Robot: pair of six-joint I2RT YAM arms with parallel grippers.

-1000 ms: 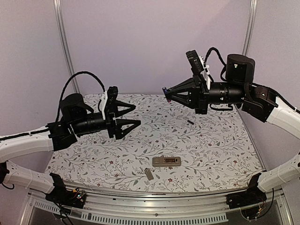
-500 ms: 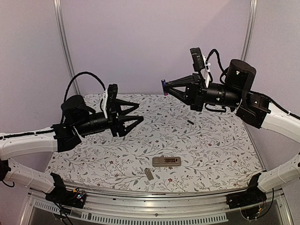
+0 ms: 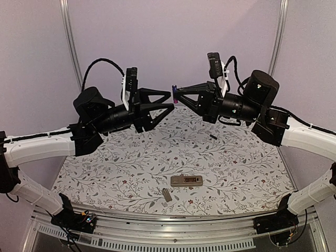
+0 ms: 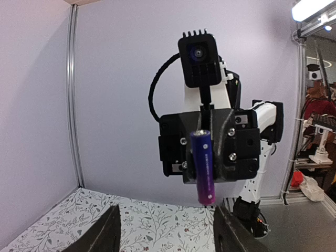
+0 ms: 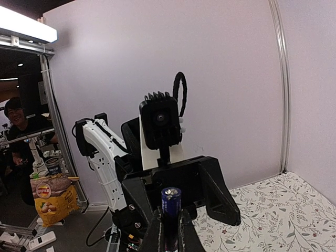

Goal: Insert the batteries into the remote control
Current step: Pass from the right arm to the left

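top external: battery midair; remote near table's front edge.

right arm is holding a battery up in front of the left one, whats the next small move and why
Probably ease the left gripper forward until its open jaws straddle the purple battery, then close. The right gripper is shut on the battery, holding it roughly upright in mid-air facing the left gripper, whose jaws sit just short of it. It looks like a handover.
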